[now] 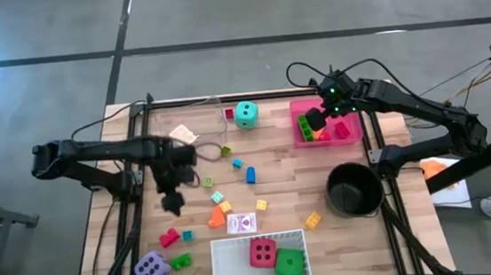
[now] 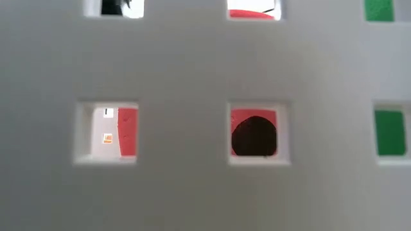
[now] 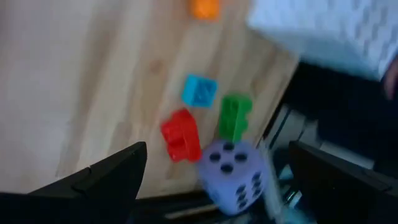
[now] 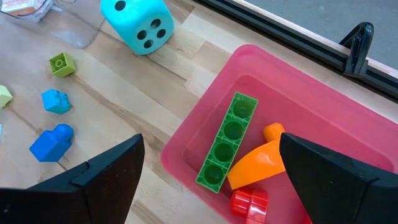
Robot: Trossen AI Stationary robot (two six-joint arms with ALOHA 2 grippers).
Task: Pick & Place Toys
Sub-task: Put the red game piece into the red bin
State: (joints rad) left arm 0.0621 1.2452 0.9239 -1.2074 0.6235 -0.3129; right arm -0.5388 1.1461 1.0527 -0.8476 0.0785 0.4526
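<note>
- The left gripper (image 1: 173, 200) hangs with its jaws spread and empty above the tabletop (image 1: 286, 187), over the near-left cluster of toys: a small red plastic block (image 3: 181, 134), a small teal plastic block (image 3: 199, 91), a green plastic block (image 3: 234, 117) and the soft purple die (image 3: 234, 176).
- The right gripper (image 1: 317, 118) hovers over the pink plastic tray (image 4: 311, 106) at the far right, jaws spread and empty; a long green studded plastic bar (image 4: 227, 142), an orange plastic piece (image 4: 260, 160) and a red plastic piece (image 4: 249, 203) already lie inside.
- For a clean pick, the left arm would do well to drop straight onto the red block, which probably sits apart enough for the jaws to straddle; the purple die lies just beside it and may be nudged.
- The white perforated tray (image 1: 230, 254), holding a soft red die (image 1: 262, 252) and a soft green die (image 1: 289, 262), stands near.
- The soft teal die (image 4: 137, 23) lies beside the pink tray; small loose blocks dot the middle.
</note>
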